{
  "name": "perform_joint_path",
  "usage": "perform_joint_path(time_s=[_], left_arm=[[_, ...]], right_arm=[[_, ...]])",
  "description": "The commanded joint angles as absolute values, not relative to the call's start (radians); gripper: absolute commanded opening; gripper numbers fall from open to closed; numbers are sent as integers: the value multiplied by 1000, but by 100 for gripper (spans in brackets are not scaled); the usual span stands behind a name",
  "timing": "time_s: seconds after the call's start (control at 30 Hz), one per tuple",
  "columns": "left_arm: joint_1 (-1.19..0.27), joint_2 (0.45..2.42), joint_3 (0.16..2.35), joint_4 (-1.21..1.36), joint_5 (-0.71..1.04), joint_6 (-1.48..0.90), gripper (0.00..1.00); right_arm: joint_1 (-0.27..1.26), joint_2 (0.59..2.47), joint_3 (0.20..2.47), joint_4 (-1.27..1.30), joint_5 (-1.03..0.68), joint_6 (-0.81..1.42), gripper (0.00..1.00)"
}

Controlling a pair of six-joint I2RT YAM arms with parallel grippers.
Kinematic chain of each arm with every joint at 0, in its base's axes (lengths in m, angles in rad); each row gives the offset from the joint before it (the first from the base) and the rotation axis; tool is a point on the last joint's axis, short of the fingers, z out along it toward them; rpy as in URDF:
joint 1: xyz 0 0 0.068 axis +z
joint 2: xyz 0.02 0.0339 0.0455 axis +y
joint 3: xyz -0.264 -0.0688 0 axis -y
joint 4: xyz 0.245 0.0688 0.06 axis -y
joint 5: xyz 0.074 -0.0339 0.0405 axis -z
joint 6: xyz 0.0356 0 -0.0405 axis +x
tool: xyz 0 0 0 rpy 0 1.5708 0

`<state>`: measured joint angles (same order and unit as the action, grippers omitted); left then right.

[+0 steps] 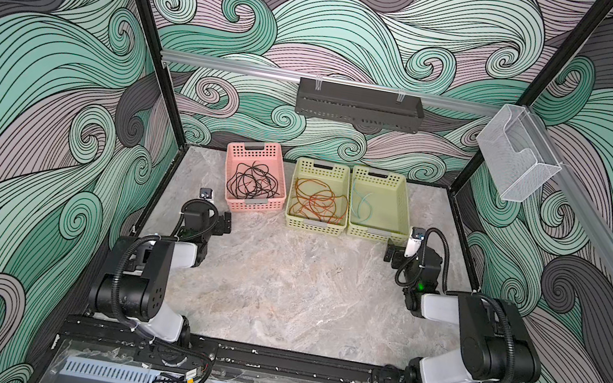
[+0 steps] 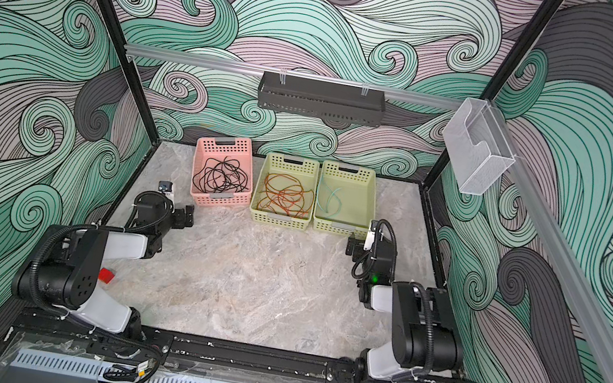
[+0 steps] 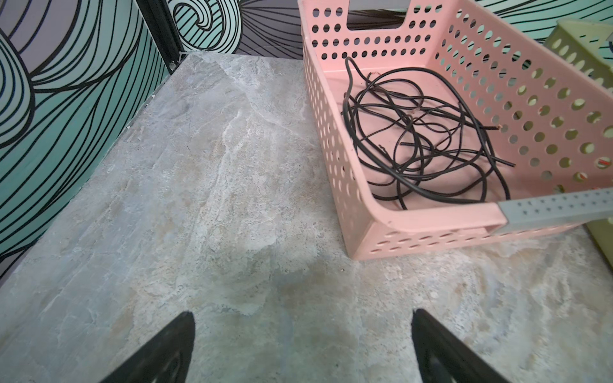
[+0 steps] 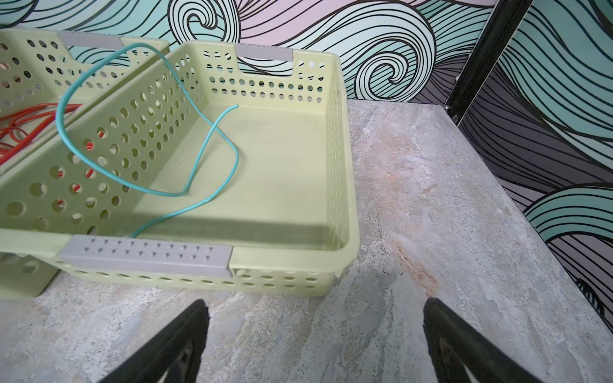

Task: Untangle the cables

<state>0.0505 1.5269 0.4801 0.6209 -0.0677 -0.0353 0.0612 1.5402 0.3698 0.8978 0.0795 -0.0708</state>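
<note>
Left wrist view: left gripper (image 3: 303, 313) sat low over the bare grey marble-pattern tabletop (image 3: 205, 199), jaws wide apart, nothing between them. Just beside it stood the pink perforated plastic basket (image 3: 431, 219) holding the thin black cables (image 3: 408, 122), which lay in loose, overlapping loops on the basket floor.

Right wrist view: right gripper (image 4: 316, 301) likewise spread and empty, near the front of a pale green perforated basket (image 4: 282, 255). A single short teal wire (image 4: 237, 159) lay inside, one loop arching up along the wall on the neighbouring basket's side.

In a top view, the middle pale green basket (image 1: 334, 229) held the orange-red cables (image 1: 315, 202), also loosely looped.

Judgement: one colour per basket suggests the strands were kept apart so they could not re-tangle. Both arms sat at the table's sides, probably to leave the baskets clear. Sorting looked essentially complete, though I cannot tell if the black loops hide a knot.
</note>
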Motion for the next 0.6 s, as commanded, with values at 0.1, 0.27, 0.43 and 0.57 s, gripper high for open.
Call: perform_joint_path(time_s=[0.1,0.27,0.43,0.57], left_arm=[[55,1515,497,620,-54,-39,99],[55,1515,496,618,-53,-39,99],[55,1514,497,618,-53,-39,99],[54,1514,497,618,-53,-40,99]], right_arm=[[56,1541,379,902,74,-63,100],[56,1542,383,900,75,-65,100],[44,1544,397,872,50,-57,100],[44,1539,391,882,53,-57,100]])
